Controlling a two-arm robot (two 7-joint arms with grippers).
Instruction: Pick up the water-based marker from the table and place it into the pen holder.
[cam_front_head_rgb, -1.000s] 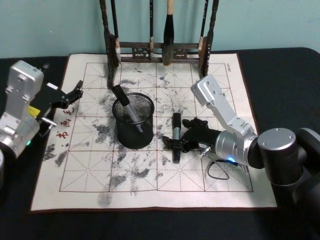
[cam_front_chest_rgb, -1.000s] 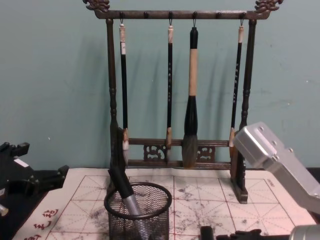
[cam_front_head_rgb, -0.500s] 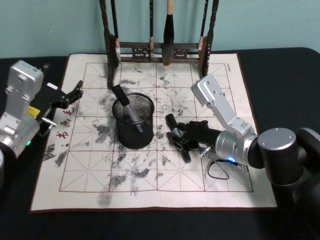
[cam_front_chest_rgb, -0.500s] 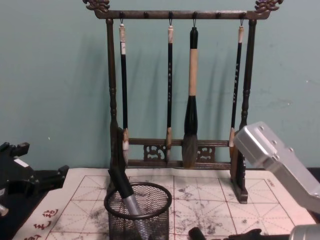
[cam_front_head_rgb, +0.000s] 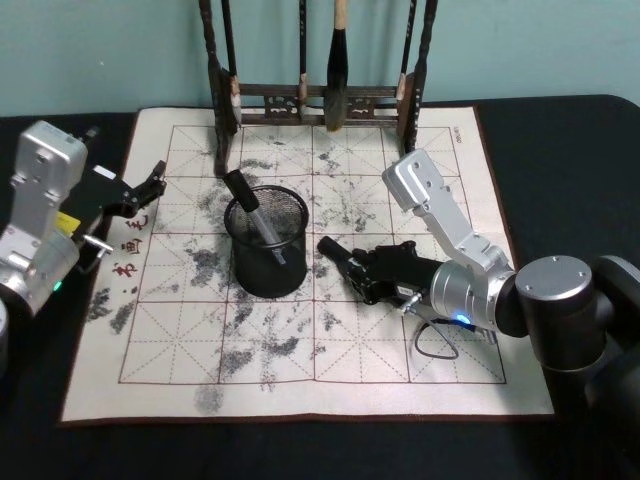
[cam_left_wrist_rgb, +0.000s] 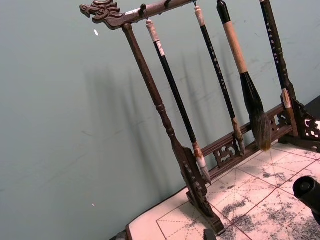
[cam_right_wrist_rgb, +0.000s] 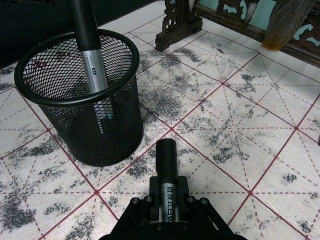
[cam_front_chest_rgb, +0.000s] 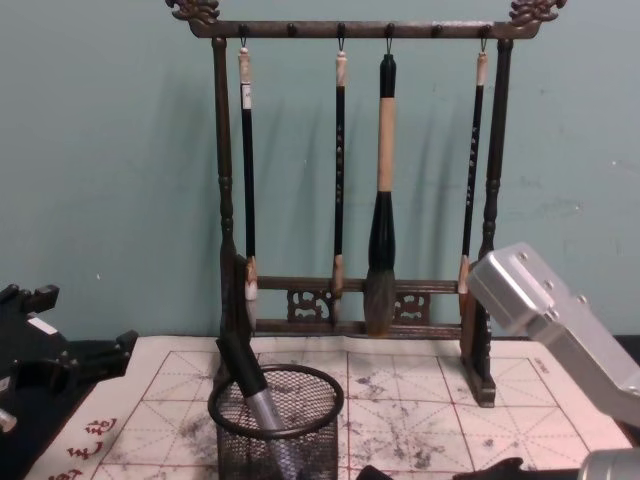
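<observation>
One marker gripped, just right of the pen holder

One water-based marker (cam_front_head_rgb: 340, 257) lies at the middle of the head view, clamped by the closed right gripper (cam_front_head_rgb: 365, 274); its free black end points to the pen holder (cam_front_head_rgb: 267, 245), near it but not touching; a second marker (cam_front_head_rgb: 252, 215) leans inside this mesh cup; under them is the ink-stained mat (cam_front_head_rgb: 200, 330); the left gripper (cam_front_head_rgb: 150, 186) rests at the left edge, jaws apart, holding nothing.
</observation>
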